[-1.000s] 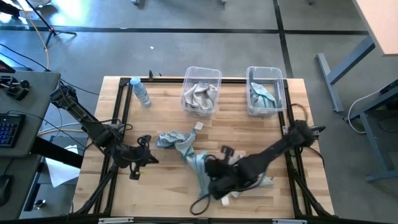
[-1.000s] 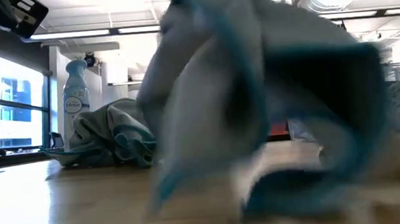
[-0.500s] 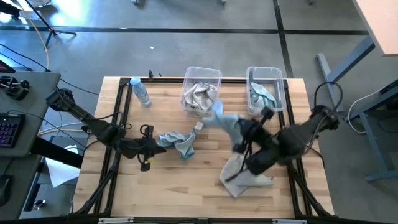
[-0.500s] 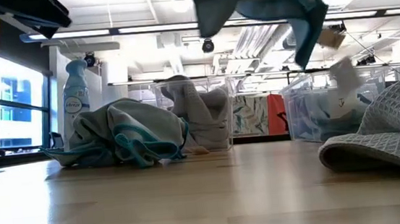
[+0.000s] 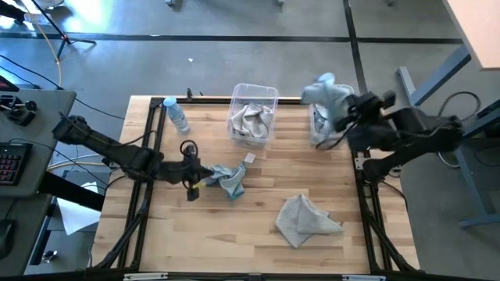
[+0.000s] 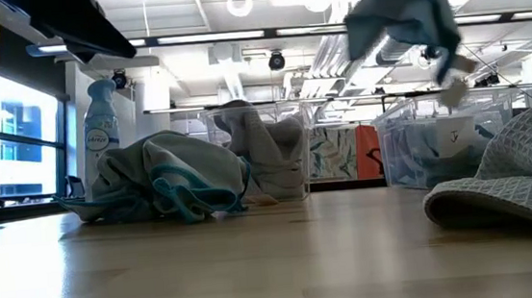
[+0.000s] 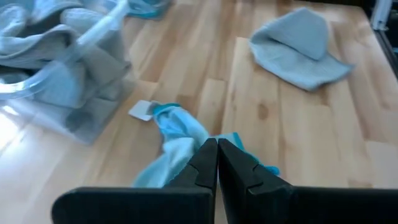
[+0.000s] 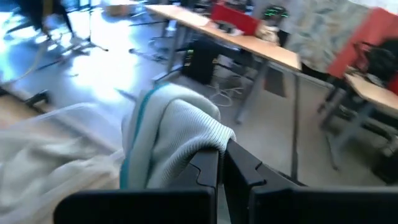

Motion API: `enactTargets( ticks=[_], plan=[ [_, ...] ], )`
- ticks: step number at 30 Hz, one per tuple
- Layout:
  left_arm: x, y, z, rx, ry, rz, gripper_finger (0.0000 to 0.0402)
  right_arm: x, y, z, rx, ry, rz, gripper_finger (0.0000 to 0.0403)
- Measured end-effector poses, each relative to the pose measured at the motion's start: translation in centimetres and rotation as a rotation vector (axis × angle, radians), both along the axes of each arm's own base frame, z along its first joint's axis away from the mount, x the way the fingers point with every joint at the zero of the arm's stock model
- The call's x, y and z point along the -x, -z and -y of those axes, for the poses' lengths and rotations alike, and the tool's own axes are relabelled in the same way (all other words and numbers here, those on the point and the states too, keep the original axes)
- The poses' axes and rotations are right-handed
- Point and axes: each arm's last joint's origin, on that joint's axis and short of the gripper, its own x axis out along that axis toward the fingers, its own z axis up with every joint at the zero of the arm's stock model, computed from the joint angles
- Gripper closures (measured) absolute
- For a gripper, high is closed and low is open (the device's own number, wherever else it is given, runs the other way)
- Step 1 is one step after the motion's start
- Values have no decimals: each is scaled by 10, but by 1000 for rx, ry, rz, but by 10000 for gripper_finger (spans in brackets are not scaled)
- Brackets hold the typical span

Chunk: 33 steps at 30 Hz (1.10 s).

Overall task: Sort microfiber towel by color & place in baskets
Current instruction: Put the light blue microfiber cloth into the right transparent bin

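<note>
My right gripper (image 5: 344, 109) is shut on a blue-teal towel (image 5: 324, 94) and holds it in the air over the right clear basket (image 5: 336, 129), which has a teal towel in it. The low view shows this towel (image 6: 398, 7) hanging high. The left basket (image 5: 253, 117) holds pale grey towels. A bunched blue-teal towel (image 5: 226, 178) lies mid-table. My left gripper (image 5: 205, 178) is shut, with its tips well above this towel's left edge (image 7: 180, 134). A pale grey towel (image 5: 306, 221) lies flat near the table's near edge. My left gripper has its shut fingertips (image 7: 208, 155) well above the bunched towel's left edge (image 7: 186, 158), coming level from the table's left. I cannot tell whether any cloth is between the fingers. The towel rests on the table. My right gripper pinches a fold of the towel (image 8: 186, 134) between its two fingers. The cloth drapes over the fingertips and hangs slack, lifted clear above the right basket.
A spray bottle (image 5: 177, 115) lies at the far left of the table. A small white block (image 5: 250, 158) sits between the left basket and the bunched towel. Bare wood shows along the near left side of the table (image 5: 211, 234).
My right gripper has swung up from the table's near middle toward the far right edge, carrying the blue-teal towel clear to above the right basket. The grey towel stayed on the table. My left gripper has moved right, toward the bunched towel, but is still high above its edge.
</note>
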Motion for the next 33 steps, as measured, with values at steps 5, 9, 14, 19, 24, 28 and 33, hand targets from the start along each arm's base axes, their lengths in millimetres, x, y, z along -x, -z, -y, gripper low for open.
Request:
enactTargets(
  ticks=[5, 9, 14, 19, 24, 28, 33],
  plan=[
    [-4, -1, -11, 4, -60, 15, 401, 18, 10, 19, 41, 94, 34, 403],
    [-8, -3, -21, -6, -101, 29, 401, 9, 13, 31, 73, 91, -23, 403],
    [-12, -6, -32, 2, -156, 72, 401, -11, 7, 56, 124, -30, -65, 403],
    [-14, -9, -38, 28, -195, 108, 401, -4, 5, 87, 141, 46, -32, 403],
    [-15, -9, -38, 41, -198, 112, 401, 9, 16, 99, 30, 33, -73, 403],
    [-15, -9, -37, 44, -198, 114, 401, 17, 32, 100, -91, 71, -160, 403],
    [-15, -9, -38, 41, -203, 115, 401, 18, 40, 97, -197, 2, -154, 403]
  ],
)
